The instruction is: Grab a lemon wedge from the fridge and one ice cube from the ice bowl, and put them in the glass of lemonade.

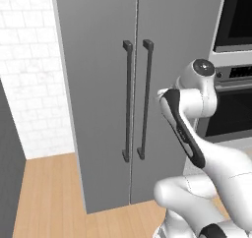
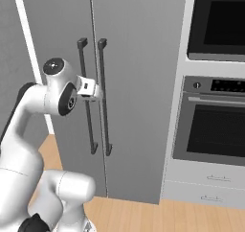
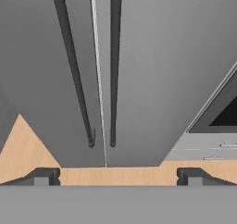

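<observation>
The fridge (image 1: 98, 84) (image 2: 139, 58) (image 3: 162, 56) stands right ahead as a tall grey cabinet with both doors shut. Two long dark bar handles (image 1: 128, 99) (image 2: 103, 97) (image 3: 114, 65) run down either side of the centre seam. My gripper (image 3: 118, 177) is open and holds nothing; it faces the doors and looks down along the handles. In the right base view my hand (image 2: 88, 88) hovers close in front of the handles at mid height. The lemon wedge, ice bowl and glass of lemonade are out of view.
A built-in oven (image 1: 236, 109) (image 2: 215, 125) with a dark window stands right of the fridge, a second dark appliance (image 2: 220, 20) above it and drawers (image 2: 206, 188) below. The wooden floor (image 1: 49, 193) and a white brick wall (image 1: 29, 84) lie to the left.
</observation>
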